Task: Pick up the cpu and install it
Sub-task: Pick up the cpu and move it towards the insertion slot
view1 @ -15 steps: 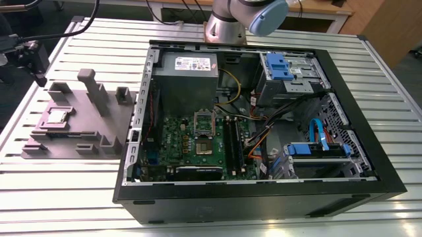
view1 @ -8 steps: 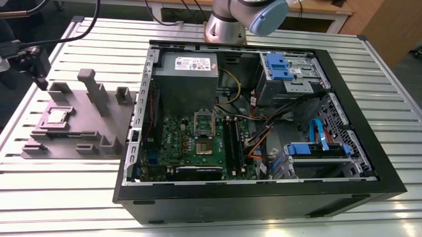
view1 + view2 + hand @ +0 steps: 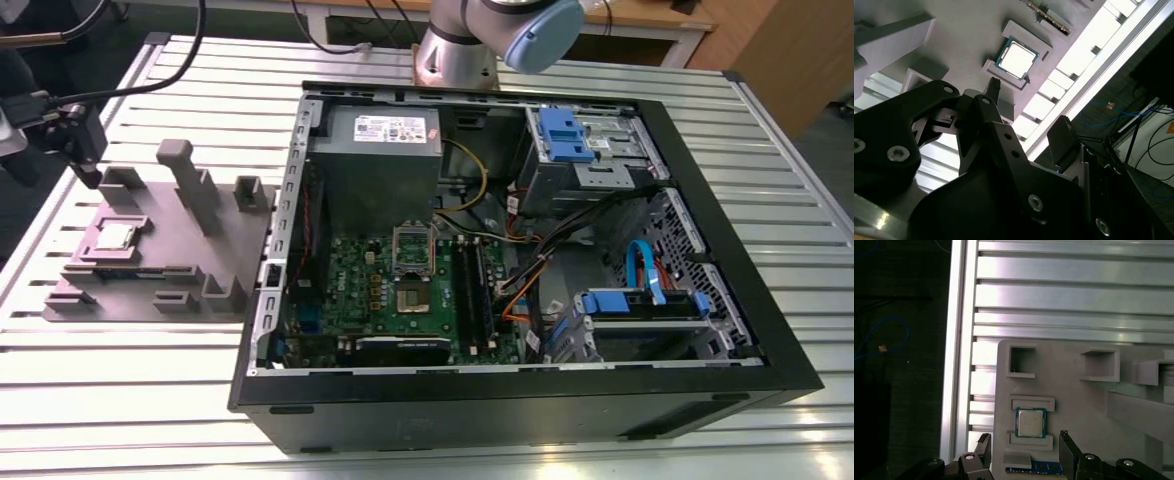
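The black two-fingered gripper (image 3: 1026, 452) points down over a grey moulded holder (image 3: 1079, 405), its fingers spread wide and empty. The small square silver-topped cpu (image 3: 1030, 422) lies just beyond its fingertips, untouched.

Arm (image 3: 497, 35) cropped by edge, pincer (image 3: 1024, 436) base cropped

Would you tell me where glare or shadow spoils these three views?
Second wrist view: the small square silver-topped cpu glares near white, the ribbed aluminium table burns out, and the black gripper sits in shadow. First wrist view: the table gleams, yet the cpu reads clearly. Exterior view: even light, little glare.
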